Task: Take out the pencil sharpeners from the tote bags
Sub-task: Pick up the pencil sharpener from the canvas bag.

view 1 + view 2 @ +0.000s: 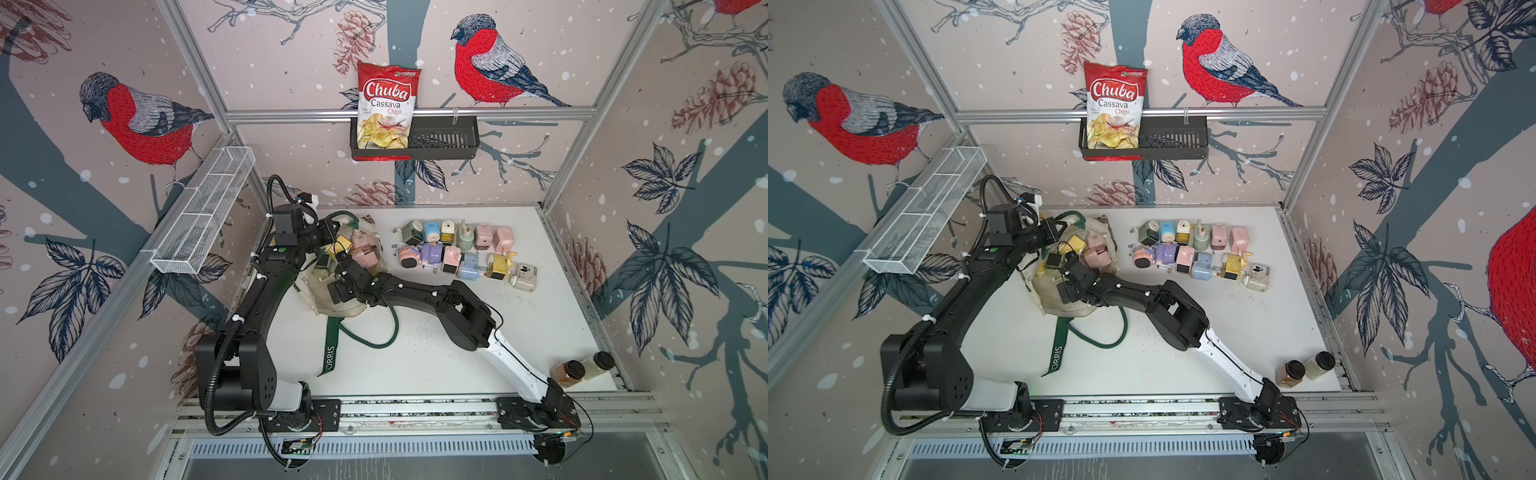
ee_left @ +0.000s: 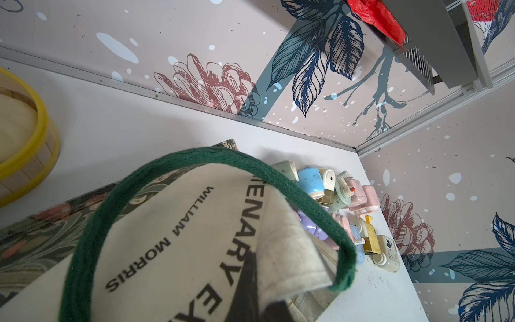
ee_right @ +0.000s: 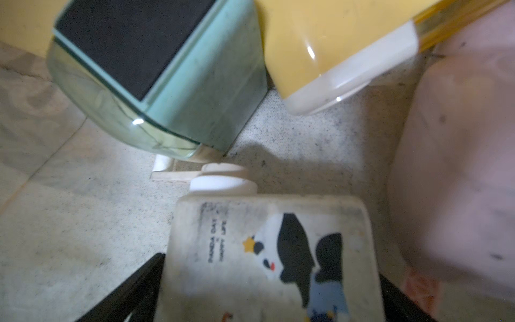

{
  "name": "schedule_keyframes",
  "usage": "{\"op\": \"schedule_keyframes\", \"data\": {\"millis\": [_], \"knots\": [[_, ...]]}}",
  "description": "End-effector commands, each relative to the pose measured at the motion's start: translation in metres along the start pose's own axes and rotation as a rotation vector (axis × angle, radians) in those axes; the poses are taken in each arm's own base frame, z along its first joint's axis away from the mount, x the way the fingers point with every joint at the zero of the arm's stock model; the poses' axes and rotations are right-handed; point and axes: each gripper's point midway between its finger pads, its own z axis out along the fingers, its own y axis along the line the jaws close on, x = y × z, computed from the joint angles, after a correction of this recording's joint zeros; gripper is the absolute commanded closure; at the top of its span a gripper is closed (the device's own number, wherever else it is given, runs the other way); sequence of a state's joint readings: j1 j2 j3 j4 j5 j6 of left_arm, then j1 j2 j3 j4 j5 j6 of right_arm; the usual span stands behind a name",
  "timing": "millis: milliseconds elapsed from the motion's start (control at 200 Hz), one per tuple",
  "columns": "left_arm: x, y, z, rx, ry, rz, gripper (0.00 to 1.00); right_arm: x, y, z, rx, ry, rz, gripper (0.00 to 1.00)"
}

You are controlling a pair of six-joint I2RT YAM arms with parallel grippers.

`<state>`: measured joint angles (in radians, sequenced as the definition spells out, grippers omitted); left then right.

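Blurred and cropped throughout in the right wrist view. Cream panda sharpener (image 3: 267, 251) running off the lower edge between the dark fingers (image 3: 131, 292) of the right gripper (image 3: 271, 267), themselves mostly out of frame; cannot tell whether pressing on it. Green sharpener (image 3: 172, 83) and yellow sharpener (image 3: 334, 41) cut by the upper edge, pink sharpener (image 3: 459, 167) by the side edge. In both top views, tips of the left gripper (image 1: 331, 233) buried at the rim of the tote bag (image 1: 345, 303). Strap (image 1: 330, 353) lettering legible only as "ORRIS". Contents of the jars (image 1: 567, 372) too small to tell.
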<state>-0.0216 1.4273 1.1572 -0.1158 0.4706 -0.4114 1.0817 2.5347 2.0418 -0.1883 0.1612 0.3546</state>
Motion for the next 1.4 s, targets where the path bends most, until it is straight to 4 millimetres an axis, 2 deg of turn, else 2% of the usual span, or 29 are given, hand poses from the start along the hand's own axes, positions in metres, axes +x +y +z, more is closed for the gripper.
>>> {"op": "schedule_keyframes", "data": {"millis": [0, 295, 385, 520, 755, 1021, 1196, 1396], "knots": [[-0.009, -0.006, -0.002, 0.023, -0.028, 0.025, 1.00, 0.003, -0.004, 0.003, 0.030, 0.009, -0.028, 0.00], [-0.010, -0.007, -0.002, 0.024, -0.030, 0.026, 1.00, 0.005, -0.009, 0.003, 0.074, 0.016, -0.059, 0.00], [-0.009, -0.007, -0.002, 0.025, -0.029, 0.027, 1.00, 0.002, -0.007, -0.001, 0.082, 0.017, -0.072, 0.04], [-0.009, -0.007, -0.002, 0.023, -0.030, 0.025, 1.00, -0.006, -0.004, -0.013, 0.107, 0.010, -0.097, 0.07], [-0.009, -0.005, -0.001, 0.018, -0.028, 0.025, 1.00, -0.021, 0.014, -0.040, 0.052, -0.041, -0.118, 0.13], [-0.004, 0.002, 0.005, 0.006, -0.010, 0.013, 1.00, -0.015, 0.030, -0.061, 0.005, -0.030, -0.154, 0.15], [-0.003, 0.005, 0.007, -0.003, -0.007, 0.009, 1.00, -0.004, 0.037, -0.090, -0.034, -0.032, -0.194, 0.15], [-0.002, 0.011, 0.007, -0.030, -0.006, 0.014, 1.00, -0.004, 0.037, -0.134, -0.070, -0.063, -0.236, 0.16]]}}
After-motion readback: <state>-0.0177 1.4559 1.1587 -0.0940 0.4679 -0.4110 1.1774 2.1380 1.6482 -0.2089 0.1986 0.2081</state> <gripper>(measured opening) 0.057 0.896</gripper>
